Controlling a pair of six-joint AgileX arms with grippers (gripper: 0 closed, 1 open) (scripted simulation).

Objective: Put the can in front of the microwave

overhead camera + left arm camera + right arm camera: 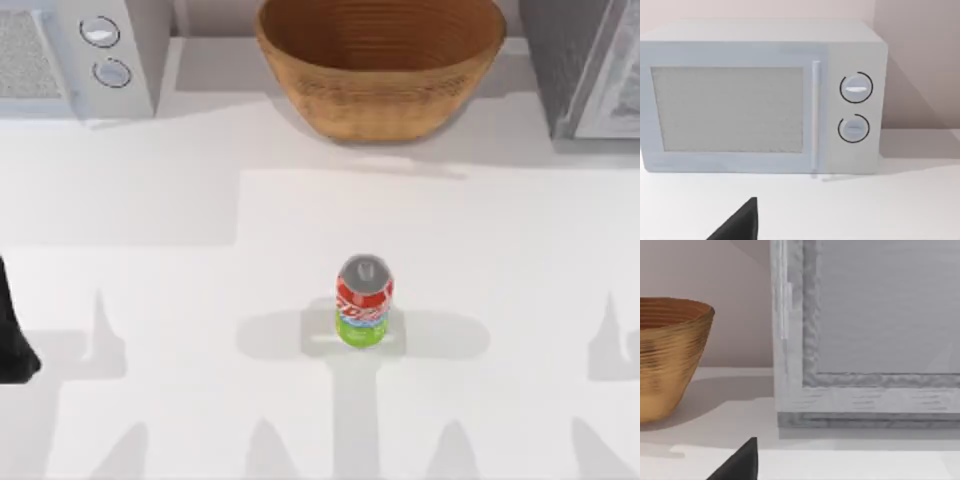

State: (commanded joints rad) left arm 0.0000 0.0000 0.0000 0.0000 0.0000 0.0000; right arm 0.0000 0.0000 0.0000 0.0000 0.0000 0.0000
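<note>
- Can (364,302) sits closest to the top camera: upright near the middle of the white surface (180,300), long axis vertical, silver lid up, nothing touching it.
- Microwave (70,55) is at the far left corner, well apart from the can. The goal spot in front of its door is bare, so the can has to travel back and to the left.
- Left hand (740,225): a dark wedge shows in the left wrist view, and a dark bit of the left arm sits at the top view's left edge. Can't tell if it is released or clenched. Its camera faces the microwave (760,100) door and dials.
- Right hand (740,465): same dark wedge, state can't be told, parked off to the right and looking at the darker grey box (865,340) and the basket (670,355).
- Judgement: left arm is on the goal side and looks nearer; the can lies to its right and toward the centre. A side grasp on the upright body seems the natural pick.
- Basket (380,65) stands at the back centre and the grey box (585,65) at the back right; both are clear of the route.
- Pale wall behind.
</note>
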